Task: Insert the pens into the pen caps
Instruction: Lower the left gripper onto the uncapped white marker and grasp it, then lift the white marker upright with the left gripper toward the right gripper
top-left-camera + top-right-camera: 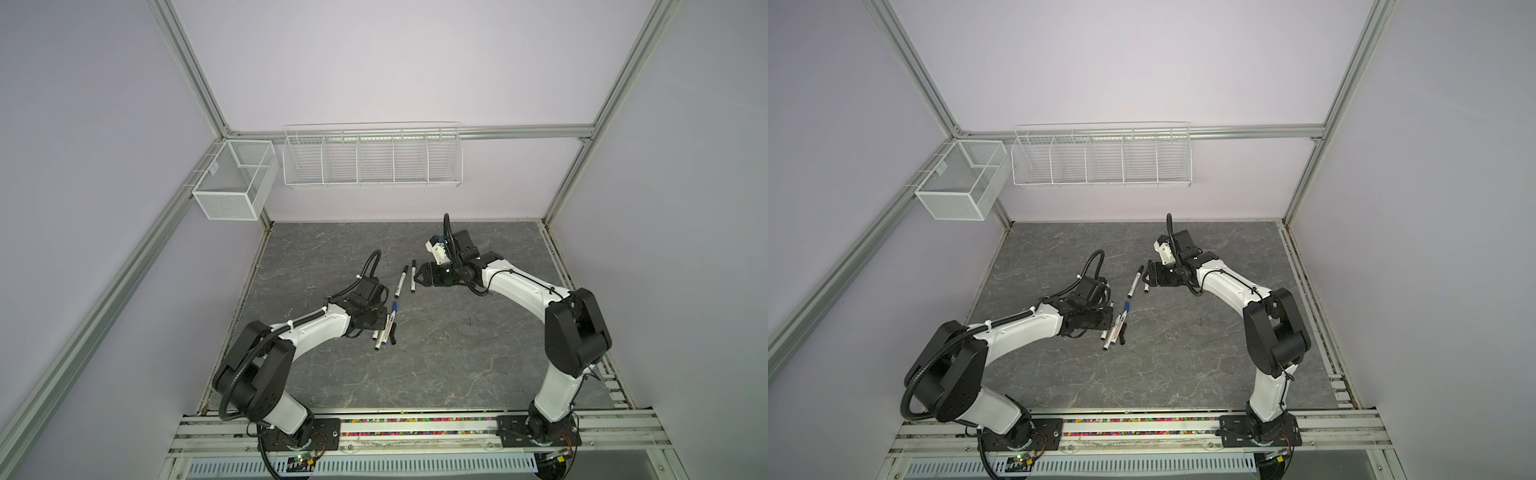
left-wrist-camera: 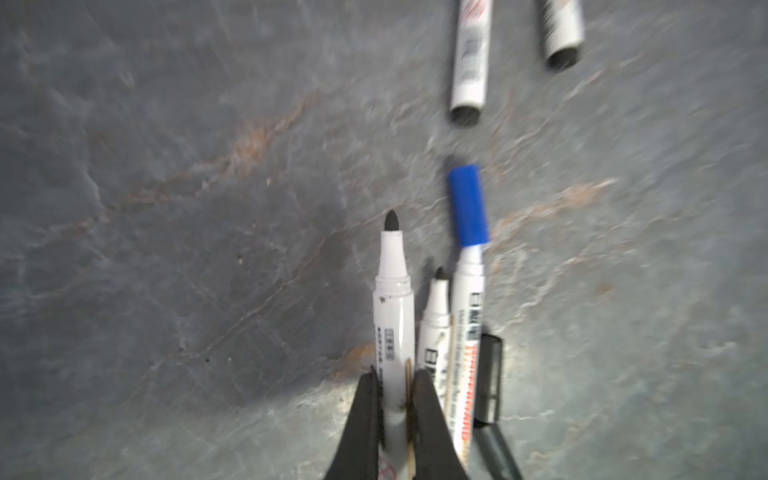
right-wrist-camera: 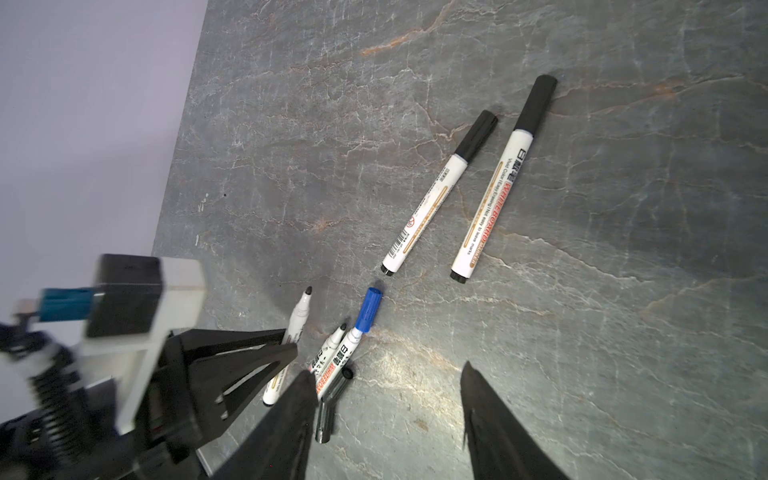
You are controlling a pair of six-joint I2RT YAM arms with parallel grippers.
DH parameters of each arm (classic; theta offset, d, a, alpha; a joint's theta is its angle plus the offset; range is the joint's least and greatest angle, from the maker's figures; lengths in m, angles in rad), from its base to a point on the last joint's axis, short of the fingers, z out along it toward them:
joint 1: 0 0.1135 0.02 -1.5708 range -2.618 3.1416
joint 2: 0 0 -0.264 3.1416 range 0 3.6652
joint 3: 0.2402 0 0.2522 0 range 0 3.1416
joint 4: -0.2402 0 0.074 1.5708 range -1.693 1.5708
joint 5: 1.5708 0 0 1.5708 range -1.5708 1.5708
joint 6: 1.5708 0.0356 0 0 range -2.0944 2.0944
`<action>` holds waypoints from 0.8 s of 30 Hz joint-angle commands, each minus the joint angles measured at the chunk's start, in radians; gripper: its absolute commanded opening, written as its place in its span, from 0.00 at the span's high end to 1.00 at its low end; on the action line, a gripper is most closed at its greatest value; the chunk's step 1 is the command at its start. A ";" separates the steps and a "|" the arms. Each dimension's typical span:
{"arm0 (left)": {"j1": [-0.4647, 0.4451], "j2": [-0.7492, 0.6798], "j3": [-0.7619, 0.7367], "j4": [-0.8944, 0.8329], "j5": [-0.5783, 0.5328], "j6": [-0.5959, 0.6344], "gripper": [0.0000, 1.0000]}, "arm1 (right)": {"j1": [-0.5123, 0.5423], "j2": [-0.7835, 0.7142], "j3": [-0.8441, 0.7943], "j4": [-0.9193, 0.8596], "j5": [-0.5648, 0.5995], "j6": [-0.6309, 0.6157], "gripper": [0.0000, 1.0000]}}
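Surface: grey veined slate top (image 1: 436, 353), lilac walls (image 1: 374, 62) behind.
Left gripper (image 2: 397, 374): clenched on an uncapped black pen (image 2: 392, 307), about mid-barrel. The nib pokes well past the fingertips. Cannot tell if it is off the slate.
Beside left fingers (image 2: 428, 415): a second pen (image 2: 436, 320), uncapped, lies against one finger. Next out is the blue pen (image 2: 467, 266), capped.
Caps (image 2: 492, 374): two loose black ones, just beyond the blue pen, level with the finger bases.
Right gripper (image 3: 386, 370): released, jaws wide, nothing between them.
Ahead of right fingers: two capped pens (image 3: 436, 195), well clear and likely done.
Risk, lift: the second pen may drag along, since it rests against the finger.
Risk, pick: the caps are crowded against the blue pen and could roll or get nudged as the right fingers close.
Risk, insertion: the long free nib end may pivot in the grip and miss the cap mouth.
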 commanded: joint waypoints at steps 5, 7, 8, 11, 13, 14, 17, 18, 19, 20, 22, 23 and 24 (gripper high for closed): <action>-0.006 -0.163 -0.027 0.282 0.144 0.026 1.00 | 0.045 -0.024 0.042 0.069 -0.171 -0.016 0.41; -0.005 -0.167 -0.025 0.288 0.148 0.029 1.00 | 0.056 -0.019 0.056 0.079 -0.198 -0.017 0.41; -0.005 -0.166 -0.024 0.289 0.153 0.032 1.00 | 0.063 -0.014 0.066 0.080 -0.207 -0.016 0.41; -0.006 -0.172 -0.028 0.303 0.158 0.028 1.00 | 0.076 0.004 0.097 0.068 -0.224 -0.025 0.42; -0.005 -0.177 -0.033 0.315 0.158 0.020 1.00 | 0.080 0.012 0.110 0.063 -0.227 -0.027 0.43; -0.006 -0.176 -0.036 0.320 0.158 0.017 1.00 | 0.080 0.015 0.113 0.066 -0.233 -0.027 0.44; -0.006 -0.177 -0.039 0.329 0.158 0.009 1.00 | 0.083 0.028 0.125 0.061 -0.241 -0.027 0.46; -0.006 -0.177 -0.041 0.335 0.157 0.008 1.00 | 0.083 0.037 0.136 0.054 -0.250 -0.028 0.47; -0.007 -0.179 -0.044 0.339 0.154 0.006 1.00 | 0.084 0.043 0.143 0.051 -0.254 -0.030 0.48; -0.006 -0.181 -0.044 0.345 0.148 0.001 1.00 | 0.086 0.051 0.150 0.046 -0.260 -0.033 0.48; -0.006 -0.184 -0.047 0.361 0.144 -0.005 1.00 | 0.088 0.066 0.167 0.030 -0.267 -0.041 0.49; -0.006 -0.185 -0.047 0.367 0.140 -0.006 1.00 | 0.088 0.075 0.174 0.026 -0.269 -0.043 0.49; -0.006 -0.184 -0.044 0.371 0.136 -0.009 1.00 | 0.089 0.082 0.180 0.025 -0.274 -0.044 0.50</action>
